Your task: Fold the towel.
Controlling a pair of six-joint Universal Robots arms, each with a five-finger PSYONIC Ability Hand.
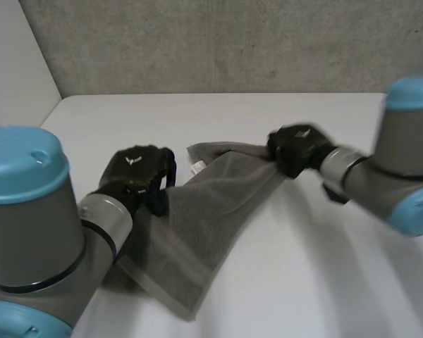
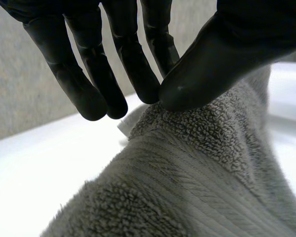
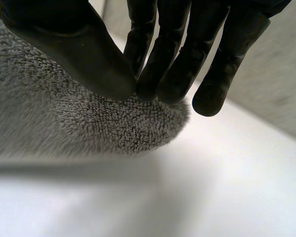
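A: Start with the biggest. What carries everything?

B: One white bench (image 1: 324,282), with one grey concrete wall (image 1: 233,42) behind it.

A: And the robot?

B: Two arms. The left arm (image 1: 35,232) comes in at the near left, and the right arm (image 1: 402,169) reaches in from the right side.

A: How many towels?

B: One grey towel (image 1: 211,211). It runs slantwise between the two hands. Its far end is raised off the bench, and its near end lies on the bench just beside the left arm. One woven band (image 1: 166,271) crosses it near that lower end.

A: Hands next.

B: Two, both black. The left hand (image 1: 135,176) is at the towel's left edge, near the far end. In its wrist view the thumb (image 2: 222,59) presses onto the terry and meets a fingertip (image 2: 143,84) there, so it pinches the cloth. The other fingers hang straight beside it.

A: The right one?

B: The right hand (image 1: 296,149) has the far right corner. In its wrist view thumb and fingers (image 3: 163,69) close together on the towel's rounded edge, gripping it above the bench.

A: Anything smaller?

B: One small white label (image 1: 197,167), at the towel's far edge, between the hands and nearer the left one.
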